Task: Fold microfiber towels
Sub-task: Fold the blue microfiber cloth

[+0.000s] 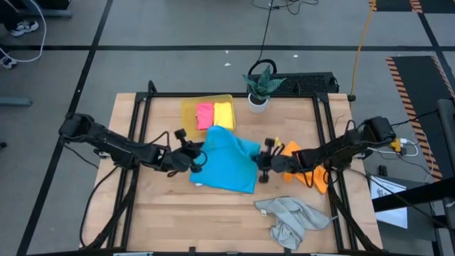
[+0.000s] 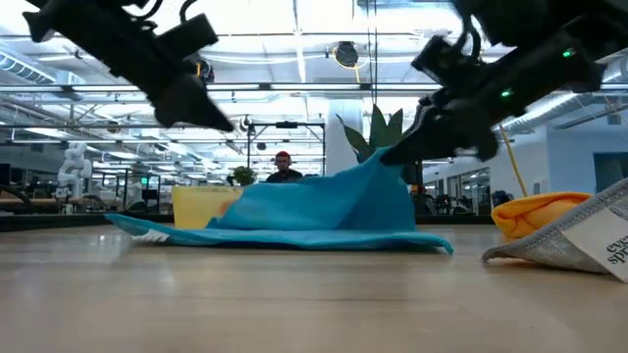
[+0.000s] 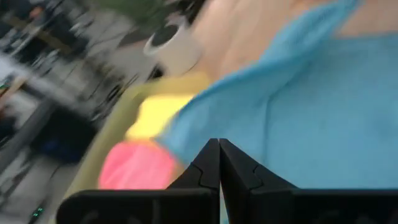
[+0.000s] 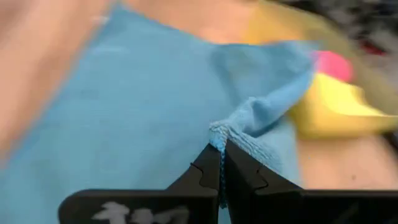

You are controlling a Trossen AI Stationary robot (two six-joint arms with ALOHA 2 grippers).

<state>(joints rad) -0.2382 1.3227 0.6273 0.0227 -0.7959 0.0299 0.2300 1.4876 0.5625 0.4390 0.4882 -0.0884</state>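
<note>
Blue towel (image 1: 226, 160) lies diagonally mid-table, edge pinched up by right hand (image 1: 262, 165); left hand (image 1: 193, 161) clenched, empty.

You see a matt, napped blue cloth towel (image 1: 227, 160) on a smooth, pale wood tabletop (image 1: 199, 213); tray (image 1: 186, 114) translucent yellow plastic.

Both arms stretched inward, left hand (image 1: 193, 159) and right hand (image 1: 263, 165) pinched closed.
</note>
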